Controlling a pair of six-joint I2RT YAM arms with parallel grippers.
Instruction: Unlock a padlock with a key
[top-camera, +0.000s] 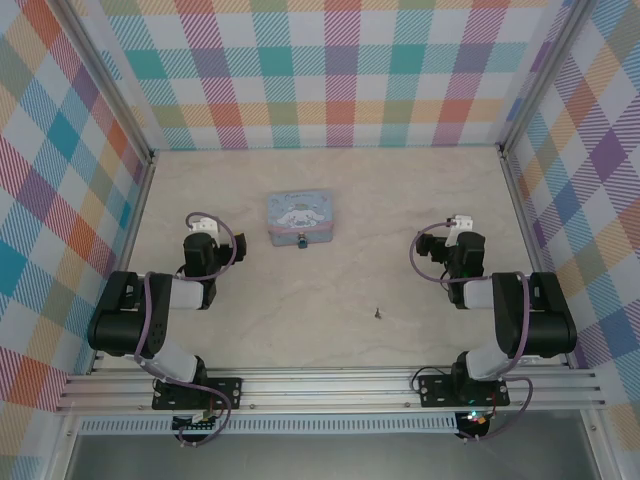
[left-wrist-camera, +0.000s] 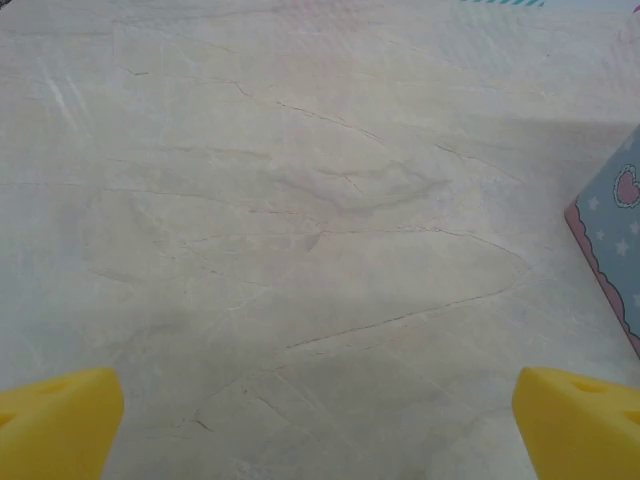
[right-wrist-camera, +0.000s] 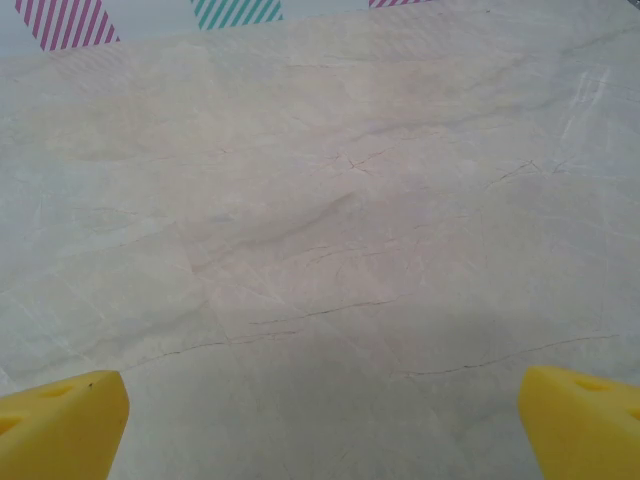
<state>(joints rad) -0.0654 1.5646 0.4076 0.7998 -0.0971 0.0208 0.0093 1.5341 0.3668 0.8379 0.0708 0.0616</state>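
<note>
Two arms, left (top-camera: 130, 320) and right (top-camera: 525, 320), rise from a rail at the near edge of the counter (top-camera: 330, 340).

One key (top-camera: 377, 312), a dark speck, lies flat on the bare counter between the arms. It is nearer the right arm, touched by nothing, and well apart from the lock.

Left fingers (left-wrist-camera: 60, 420): two yellow pads, spread wide at opposite edges of the wrist view. They hold nothing, with only marbled counter between them.

Right fingers (right-wrist-camera: 65, 415): two yellow pads, equally wide apart, likewise gripping and touching nothing.

One padlock (top-camera: 300, 241), small and dark, sits against the middle of the near side of one pale blue cartoon tin (top-camera: 298, 215). The tin stands farther back, left of centre, and its corner shows beside the left fingers.

Chequered walls (top-camera: 330, 80) close the far side.
</note>
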